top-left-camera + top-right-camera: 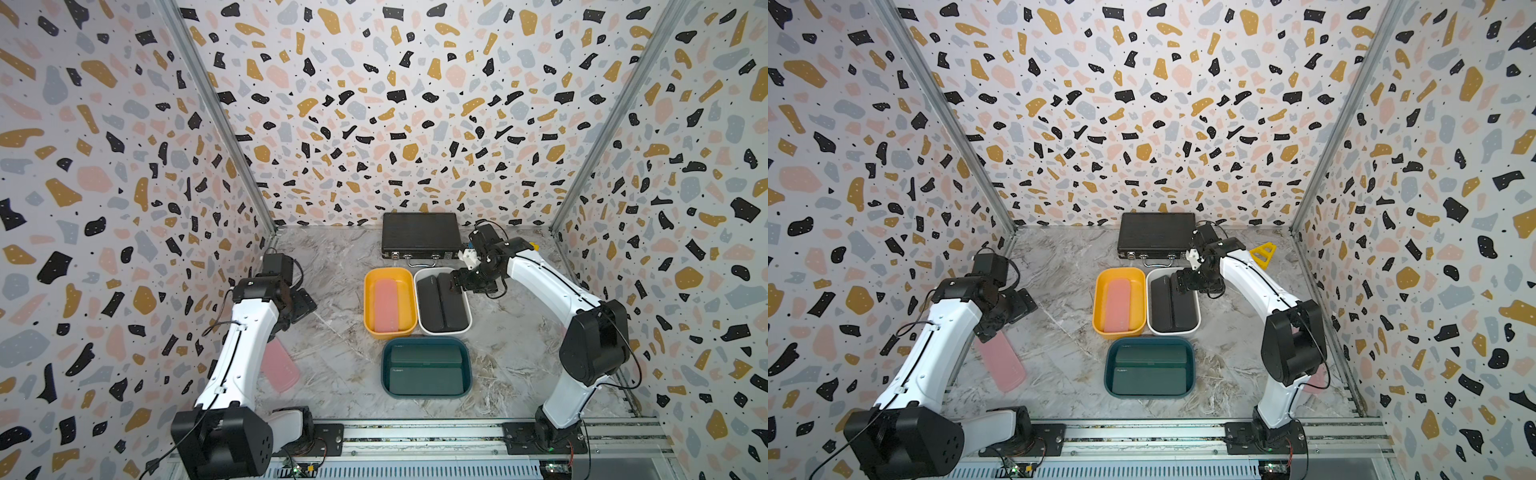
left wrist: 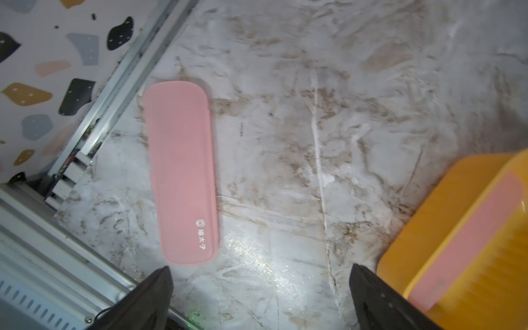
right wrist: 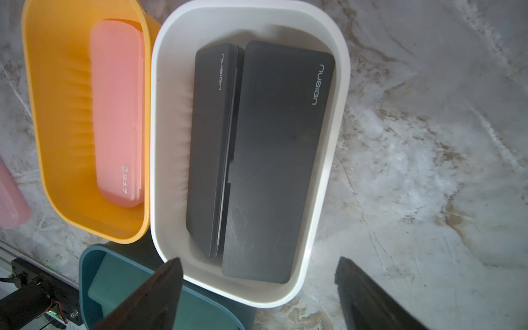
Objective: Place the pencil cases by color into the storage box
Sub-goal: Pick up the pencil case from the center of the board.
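One pink pencil case (image 2: 183,171) lies flat on the marble near the left wall (image 1: 280,365). My left gripper (image 2: 261,285) hangs open and empty just beyond its end. A second pink case (image 1: 386,305) lies in the yellow tub (image 1: 368,307). Two black cases (image 3: 257,148) sit side by side in the white tub (image 1: 444,332). Two dark green cases (image 1: 426,370) fill the teal tub (image 1: 385,370). My right gripper (image 3: 258,285) is open over the white tub's far end (image 1: 455,280), with nothing between its fingers.
A black ribbed briefcase (image 1: 419,235) stands at the back wall behind the tubs. A yellow plastic piece (image 1: 1262,253) lies at the back right. A pink patch (image 1: 1316,380) shows behind the right arm. Patterned walls close three sides, and a metal rail (image 1: 415,436) runs along the front.
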### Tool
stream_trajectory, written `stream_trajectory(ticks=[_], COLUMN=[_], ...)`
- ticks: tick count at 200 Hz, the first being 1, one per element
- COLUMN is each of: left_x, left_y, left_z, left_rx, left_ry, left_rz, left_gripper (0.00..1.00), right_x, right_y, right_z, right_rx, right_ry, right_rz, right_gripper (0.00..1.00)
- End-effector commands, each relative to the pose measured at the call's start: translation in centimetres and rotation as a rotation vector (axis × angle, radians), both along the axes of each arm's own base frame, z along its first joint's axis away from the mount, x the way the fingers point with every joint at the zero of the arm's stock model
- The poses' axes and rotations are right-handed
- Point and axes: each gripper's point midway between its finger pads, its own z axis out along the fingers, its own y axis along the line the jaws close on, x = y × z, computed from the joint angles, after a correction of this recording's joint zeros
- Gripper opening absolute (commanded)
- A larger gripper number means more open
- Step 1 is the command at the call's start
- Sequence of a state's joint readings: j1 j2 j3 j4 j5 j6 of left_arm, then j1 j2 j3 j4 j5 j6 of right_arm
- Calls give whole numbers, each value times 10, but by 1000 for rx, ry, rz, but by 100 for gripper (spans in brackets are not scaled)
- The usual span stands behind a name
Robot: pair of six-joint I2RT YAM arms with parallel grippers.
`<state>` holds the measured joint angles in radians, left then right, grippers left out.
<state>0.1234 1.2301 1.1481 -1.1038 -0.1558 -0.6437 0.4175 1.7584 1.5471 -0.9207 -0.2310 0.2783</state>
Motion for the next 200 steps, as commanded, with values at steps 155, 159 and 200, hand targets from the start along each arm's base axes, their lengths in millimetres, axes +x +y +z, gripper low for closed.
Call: stream_trajectory(ticks=[155,159,200], left_x=[-49,-48,-47], left_y=[54,54,63], left_z=[-91,-93,-109], left_rx=[-146,-149,-183], left_ry=[298,294,323], left_rz=[182,179,178], left_gripper=[100,100,100], right_x=[-17,-16,-17], right_y=[-3,-2,-3], right_z=[-6,-6,-7], right_rx=[-3,-2,-5], right_ry=[22,22,28], right_rz=[26,26,21], right_gripper=[91,91,93])
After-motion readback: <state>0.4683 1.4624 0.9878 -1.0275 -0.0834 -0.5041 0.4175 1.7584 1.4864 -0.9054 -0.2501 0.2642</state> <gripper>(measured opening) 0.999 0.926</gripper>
